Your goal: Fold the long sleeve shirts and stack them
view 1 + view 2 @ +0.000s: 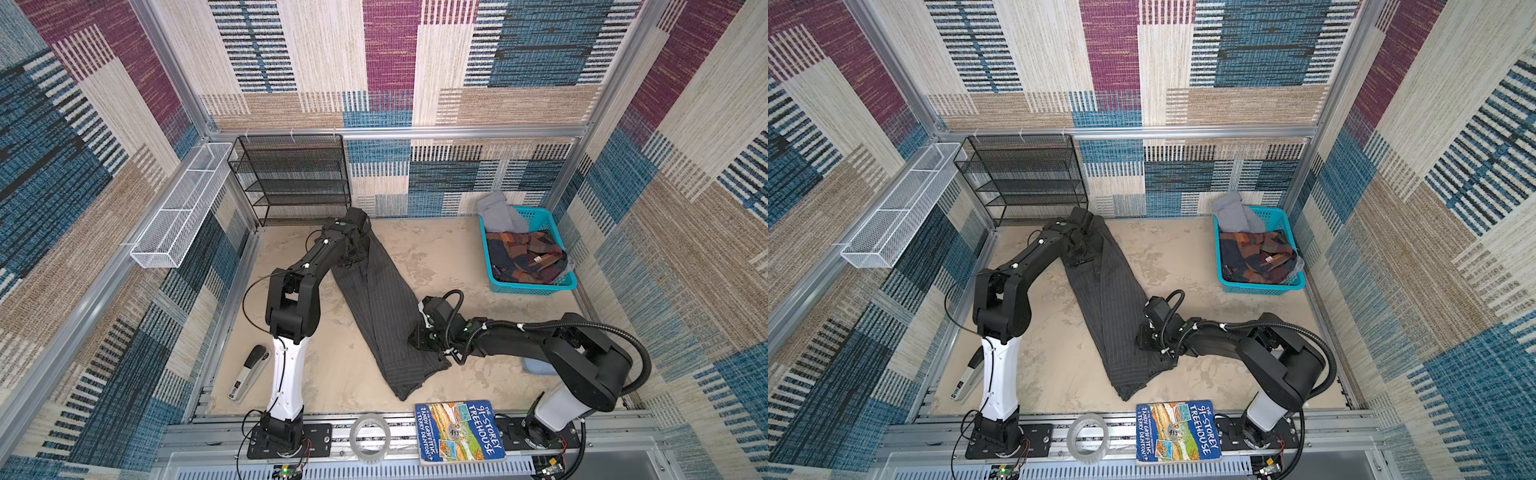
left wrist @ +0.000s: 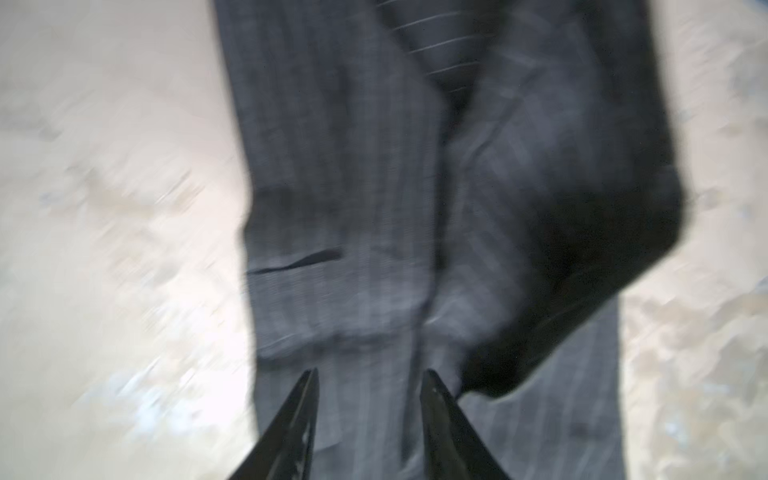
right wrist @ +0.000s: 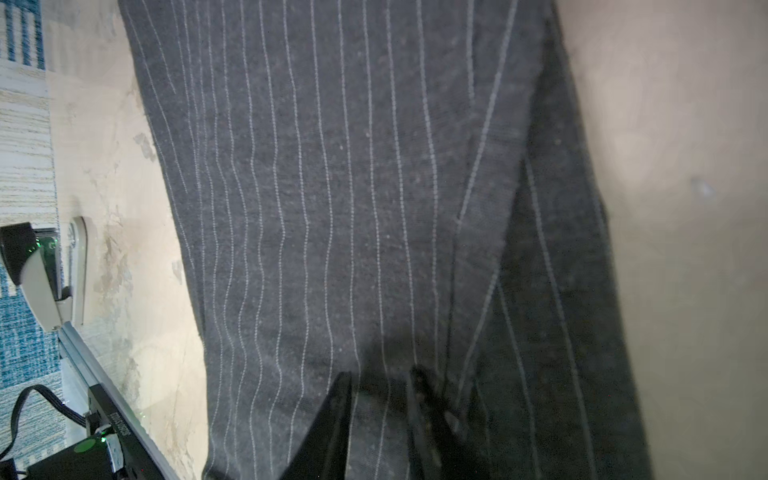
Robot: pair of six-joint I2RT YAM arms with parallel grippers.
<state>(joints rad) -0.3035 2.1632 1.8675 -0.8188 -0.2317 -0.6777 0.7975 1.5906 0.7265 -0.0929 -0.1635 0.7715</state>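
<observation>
Near end: right gripper (image 3: 380,376) narrowly parted, tips at the flat shirt (image 1: 376,299), and we see nothing pinched. Shirt lies as a long diagonal strip on the table (image 1: 457,257). Far end: left gripper (image 2: 370,374) parted over cloth, view blurred.

- Shirt (image 1: 382,299): charcoal-grey cloth, thin pale pinstripes running along its length.
- State: lying with its sides folded inward, forming one long, narrow strip; layered panels are overlapping along one edge.
- Pose: lying flat on the table (image 1: 478,266), slanting from far left of centre to near centre in both top views.
- Near end: widening and creasing slightly, one corner pointing toward the front edge.
</observation>
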